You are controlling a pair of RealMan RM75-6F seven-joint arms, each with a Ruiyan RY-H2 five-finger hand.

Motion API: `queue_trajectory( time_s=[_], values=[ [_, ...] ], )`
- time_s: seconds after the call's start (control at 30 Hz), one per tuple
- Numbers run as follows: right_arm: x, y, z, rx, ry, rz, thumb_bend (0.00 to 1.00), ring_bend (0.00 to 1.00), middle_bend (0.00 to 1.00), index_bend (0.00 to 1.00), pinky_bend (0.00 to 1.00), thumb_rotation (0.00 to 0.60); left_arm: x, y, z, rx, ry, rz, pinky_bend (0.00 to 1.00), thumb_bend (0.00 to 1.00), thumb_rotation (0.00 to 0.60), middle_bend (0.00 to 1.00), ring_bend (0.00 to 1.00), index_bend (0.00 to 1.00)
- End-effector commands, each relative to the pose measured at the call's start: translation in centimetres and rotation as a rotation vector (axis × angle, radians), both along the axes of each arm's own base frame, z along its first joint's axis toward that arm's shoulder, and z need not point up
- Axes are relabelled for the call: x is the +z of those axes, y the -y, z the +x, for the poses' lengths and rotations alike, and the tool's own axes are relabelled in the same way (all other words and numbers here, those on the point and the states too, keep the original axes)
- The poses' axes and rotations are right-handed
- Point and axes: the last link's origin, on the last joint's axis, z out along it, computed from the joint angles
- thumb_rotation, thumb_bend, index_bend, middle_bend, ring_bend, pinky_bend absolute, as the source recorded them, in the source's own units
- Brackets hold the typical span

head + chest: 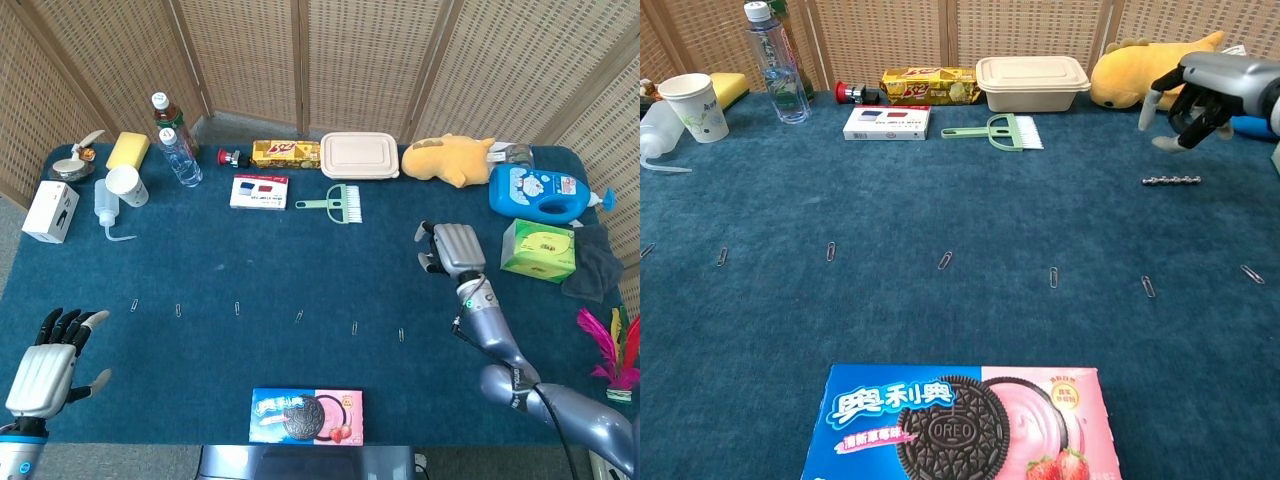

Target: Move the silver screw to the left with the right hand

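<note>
Woven wicker folding screens behind a blue-carpeted table, evenly lit.
</note>
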Motion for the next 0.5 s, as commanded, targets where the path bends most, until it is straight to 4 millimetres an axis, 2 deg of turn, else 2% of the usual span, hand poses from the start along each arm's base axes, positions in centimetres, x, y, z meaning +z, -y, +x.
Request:
queue_trajectory(
  time_s=[0.03, 0.17, 0.33, 0.5],
  values=[
    [-0.9, 0.3, 0.0, -0.001, -0.060, 0.002, 0.39, 0.93, 0.85, 0.45, 0.78, 0.600, -0.1, 0.0, 0.1, -0.007, 0.003, -0.003, 0.02, 0.39, 0.600, 0.18, 0.11, 0.15],
    [-1.7, 0.6, -0.3, -0.018, -0.116, 0.011, 0.38, 0.93, 0.85, 0.47, 0.78, 0.600, -0.2, -0.2, 0.2, -0.016, 0.005, -0.004, 0.02, 0.39, 0.600, 0.18, 0.11, 0.15],
    [-2.2, 0.8, -0.2, -0.035, -0.144, 0.020, 0.33, 0.93, 0.85, 0.42, 0.78, 0.600, -0.3, -0.1, 0.2, -0.017, 0.010, -0.004, 0.02, 0.39, 0.600, 0.18, 0.11, 0.15],
    [-2.6, 0.9, 0.0, -0.041, -0.155, 0.014, 0.32, 0.93, 0.86, 0.53, 0.78, 0.600, -0.3, -0.1, 0.0, -0.012, 0.010, -0.003, 0.02, 0.39, 0.600, 0.18, 0.11, 0.15]
  ],
)
